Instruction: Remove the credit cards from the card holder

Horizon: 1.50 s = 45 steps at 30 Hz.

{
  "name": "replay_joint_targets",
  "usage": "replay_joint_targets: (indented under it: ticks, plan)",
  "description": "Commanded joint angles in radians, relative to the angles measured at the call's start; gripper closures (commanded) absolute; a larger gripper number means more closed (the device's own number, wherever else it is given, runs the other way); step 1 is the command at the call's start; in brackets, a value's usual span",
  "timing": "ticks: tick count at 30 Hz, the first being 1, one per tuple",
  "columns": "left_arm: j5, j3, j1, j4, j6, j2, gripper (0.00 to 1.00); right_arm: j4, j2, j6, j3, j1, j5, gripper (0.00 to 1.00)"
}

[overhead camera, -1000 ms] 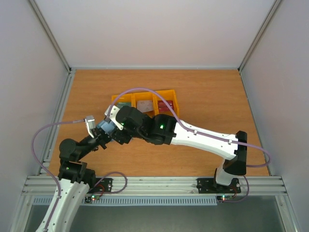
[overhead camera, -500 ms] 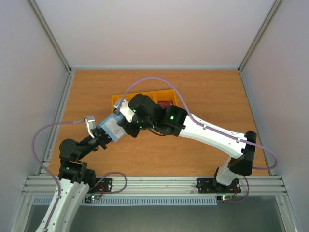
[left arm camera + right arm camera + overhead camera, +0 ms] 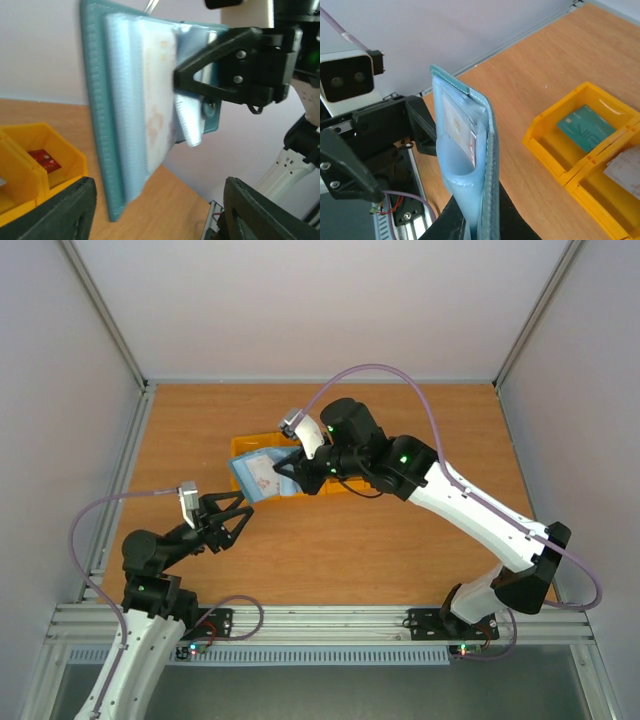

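My right gripper [image 3: 283,473] is shut on the dusty-blue card holder [image 3: 254,476] and holds it up over the left end of the yellow bins [image 3: 335,483]. The right wrist view has the card holder [image 3: 465,150] standing on edge from the right gripper [image 3: 481,220], with a whitish card [image 3: 456,125] in its clear pocket. My left gripper [image 3: 243,518] hangs open just short of the card holder [image 3: 127,115], touching nothing. Three credit cards lie in the bins: teal [image 3: 585,127], whitish [image 3: 626,171] and red [image 3: 45,159].
The yellow bins [image 3: 555,150] stand mid-table on the wooden top [image 3: 420,440]. White walls enclose the table on three sides. A metal rail [image 3: 320,620] runs along the near edge by both arm bases.
The left gripper let go of the card holder and opened. The right gripper shut on it and carried it up and away toward the bins.
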Motion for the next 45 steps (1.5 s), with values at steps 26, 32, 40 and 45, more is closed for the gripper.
replay_joint_targets:
  ticks: [26, 32, 40, 45]
  plan:
    - [0.027, 0.017, -0.031, 0.066, -0.078, 0.005, 1.00, 0.159, 0.029, 0.029, -0.073, -0.129, -0.436, 0.67]
    - [-0.323, 0.073, -0.031, -0.284, 0.145, 0.012, 1.00, 0.143, -0.159, 0.247, -0.245, -0.425, -0.079, 0.61]
    - [-0.446, 0.098, -0.031, -0.377, 0.273, 0.054, 1.00, 0.174, -0.138, -0.028, -0.158, -0.034, -0.208, 0.63]
    - [-0.269, 0.056, -0.031, -0.195, 0.180, 0.049, 1.00, 0.183, 0.056, -0.012, -0.014, 0.047, -0.463, 0.68]
